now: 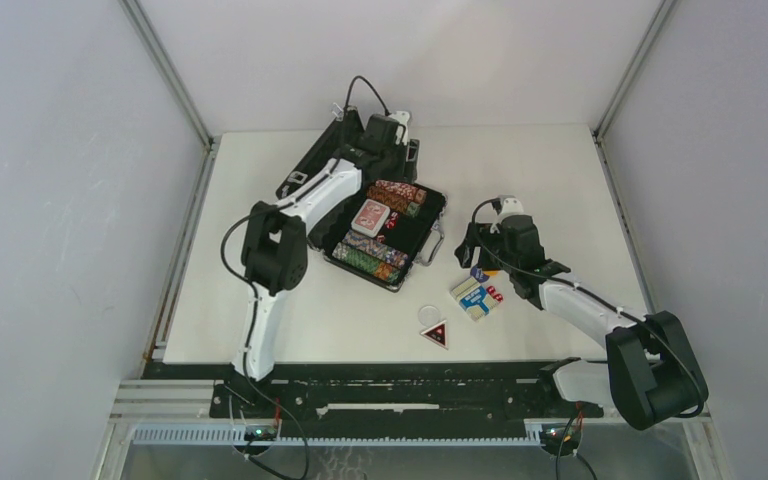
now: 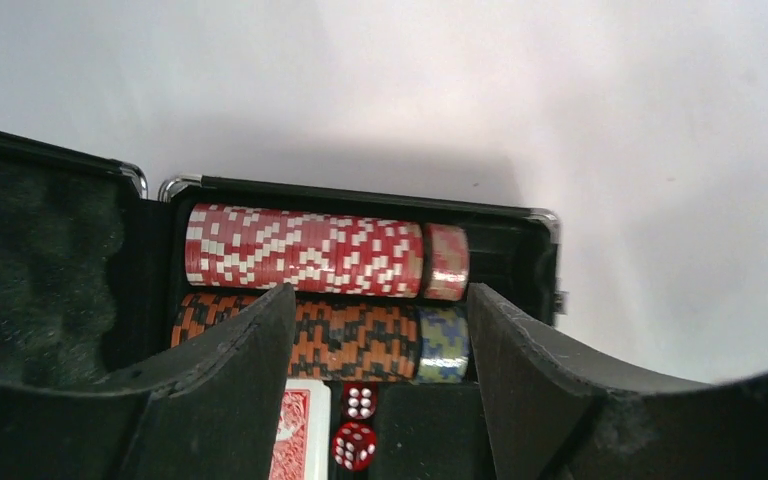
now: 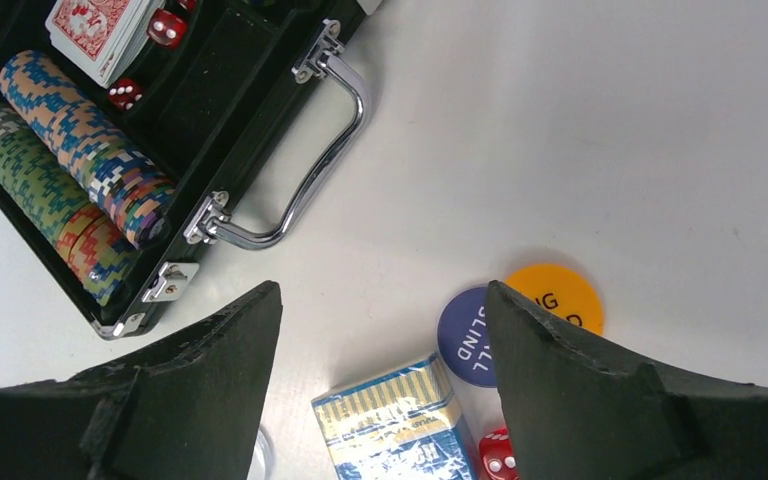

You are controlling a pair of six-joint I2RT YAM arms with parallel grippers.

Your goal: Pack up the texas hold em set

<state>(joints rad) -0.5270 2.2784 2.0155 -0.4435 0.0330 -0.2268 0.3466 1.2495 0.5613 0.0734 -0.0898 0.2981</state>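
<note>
Right gripper [image 3: 382,292] just above blue deck [image 3: 392,430]

White tabletop [image 1: 260,300] has the open case [image 1: 413,238] toward the back. Loose on its right: deck [image 1: 473,296], blue token [image 3: 468,335], yellow token [image 3: 560,293], red die [image 3: 497,455], triangle marker [image 1: 435,334].

Left arm [image 1: 295,205] stretches far forward, left gripper [image 2: 380,335] jaws apart; right gripper [image 3: 380,330] hovers low, wide open, empty.
</note>
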